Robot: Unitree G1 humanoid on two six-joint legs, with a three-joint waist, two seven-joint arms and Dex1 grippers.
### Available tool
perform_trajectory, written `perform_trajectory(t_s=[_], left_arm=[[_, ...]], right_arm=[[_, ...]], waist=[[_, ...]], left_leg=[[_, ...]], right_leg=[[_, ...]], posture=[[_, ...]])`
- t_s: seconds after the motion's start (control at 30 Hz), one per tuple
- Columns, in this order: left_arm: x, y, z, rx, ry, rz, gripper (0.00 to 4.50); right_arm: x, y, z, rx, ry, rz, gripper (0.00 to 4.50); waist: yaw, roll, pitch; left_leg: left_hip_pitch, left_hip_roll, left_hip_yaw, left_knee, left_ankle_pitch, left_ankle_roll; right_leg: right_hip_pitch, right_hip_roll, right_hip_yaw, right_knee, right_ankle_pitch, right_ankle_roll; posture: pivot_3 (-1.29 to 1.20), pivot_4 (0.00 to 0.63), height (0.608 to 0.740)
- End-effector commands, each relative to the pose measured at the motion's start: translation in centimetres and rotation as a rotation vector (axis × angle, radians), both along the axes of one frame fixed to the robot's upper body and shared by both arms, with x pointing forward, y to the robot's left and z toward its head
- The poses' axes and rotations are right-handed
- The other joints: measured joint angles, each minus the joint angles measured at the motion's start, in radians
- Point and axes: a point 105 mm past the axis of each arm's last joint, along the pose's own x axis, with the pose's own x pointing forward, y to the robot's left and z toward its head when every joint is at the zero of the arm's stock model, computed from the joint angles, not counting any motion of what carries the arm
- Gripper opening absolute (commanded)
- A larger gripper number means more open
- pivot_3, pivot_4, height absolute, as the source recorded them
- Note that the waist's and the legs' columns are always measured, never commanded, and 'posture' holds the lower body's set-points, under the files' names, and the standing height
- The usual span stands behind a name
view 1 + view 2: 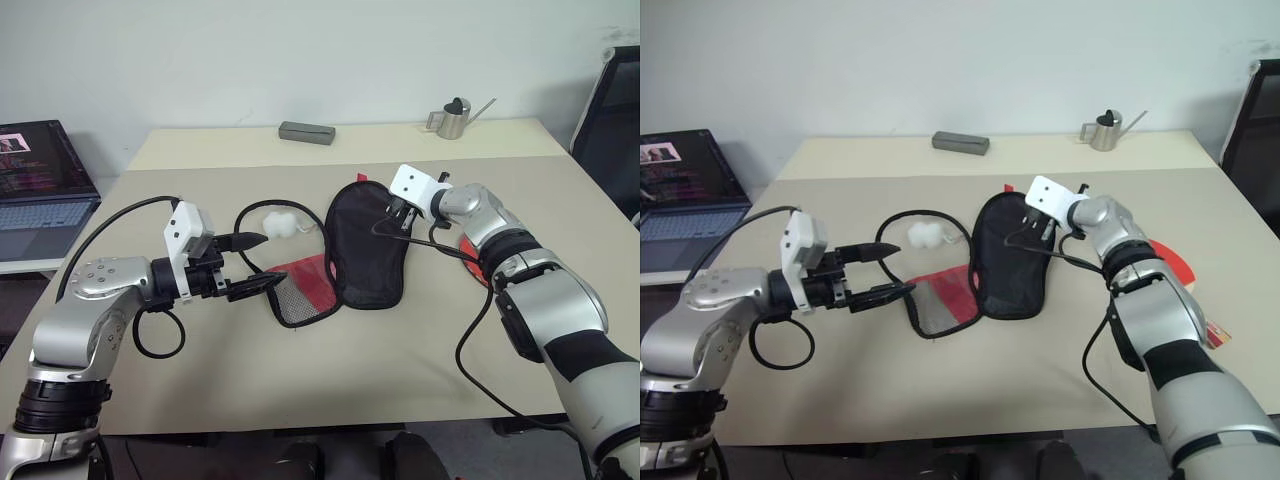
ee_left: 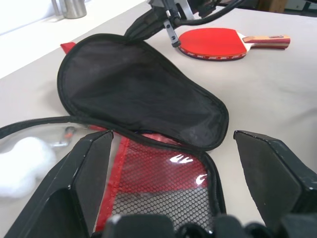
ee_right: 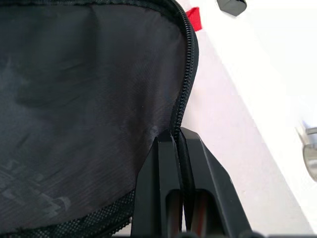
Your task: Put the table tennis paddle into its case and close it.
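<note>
Right hand (image 3: 179, 144) pinching case (image 1: 365, 250) flap rim (zipper edge), lifted; left hand (image 1: 252, 264) spread wide, level.

My right gripper (image 3: 179, 141) is pinched tight on the zipped rim of the case (image 1: 365, 245), arm stretched toward the middle of the table (image 1: 300, 400). My left gripper (image 1: 255, 263) hangs spread wide, near the table's left edge, pointing right.

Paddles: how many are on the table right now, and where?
1. The paddle lies red face up on the table, beyond the opened case on the robot's right, partly behind the right arm. The case hides part of the table, so another could be underneath.
</note>
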Motion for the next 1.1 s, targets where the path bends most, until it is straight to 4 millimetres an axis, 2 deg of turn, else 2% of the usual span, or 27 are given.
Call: perform_trajectory(t_s=[0.03,0.37,0.53,0.73,0.93,1.03,1.1], left_arm=[[-0.3,-0.4,0.6,-0.005,-0.024,-0.018,4.27],[0.1,-0.8,0.6,-0.007,-0.028,-0.029,4.27],[0.2,-0.9,0.6,-0.010,-0.030,-0.026,4.27],[0.2,-1.0,0.5,-0.010,-0.032,-0.025,4.27],[0.3,-1.0,0.5,-0.008,-0.033,-0.028,4.27],[0.3,-1.1,0.5,-0.006,-0.033,-0.029,4.27],[0.4,-1.1,0.5,-0.004,-0.033,-0.031,4.27]], right_arm=[[0.2,0.9,2.7,-0.024,-0.077,0.040,0.02],[0.2,1.0,3.4,-0.114,-0.107,0.065,0.02],[0.2,0.9,2.0,-0.162,-0.098,0.064,0.02],[0.3,1.1,2.1,-0.224,-0.146,0.067,0.02],[0.2,1.5,1.2,-0.169,-0.107,0.059,0.02],[0.3,1.5,1.0,-0.124,-0.092,0.040,0.61],[0.3,1.3,1.1,-0.117,-0.095,0.025,1.28]], waist=[[0.000,0.000,0.000],[0.000,0.000,0.000],[0.000,0.000,0.000],[0.000,0.000,0.000],[0.000,0.000,0.000],[0.000,0.000,0.000],[0.000,0.000,0.000]], left_leg=[[0.000,0.000,0.000,0.000,0.000,0.000],[0.000,0.000,0.000,0.000,0.000,0.000],[0.000,0.000,0.000,0.000,0.000,0.000],[0.000,0.000,0.001,0.001,0.001,-0.002],[0.001,0.000,0.001,0.001,0.002,-0.004],[0.001,0.000,0.001,0.001,0.002,-0.004],[0.001,0.000,0.001,0.001,0.002,-0.004]], right_leg=[[0.000,0.000,0.000,0.000,0.000,0.000],[0.000,0.000,0.000,0.001,0.000,0.000],[-0.001,0.000,0.001,0.003,0.000,0.000],[-0.004,0.000,0.002,0.008,-0.001,-0.001],[-0.005,0.000,0.003,0.011,-0.001,-0.002],[-0.005,0.000,0.003,0.012,-0.001,-0.002],[-0.005,0.000,0.003,0.012,-0.001,-0.002]], posture=[[0.00,0.150,0.740],[0.00,0.150,0.740],[0.00,0.150,0.740],[0.00,0.150,0.740],[0.00,0.150,0.740],[0.00,0.150,0.740],[0.00,0.150,0.740]])
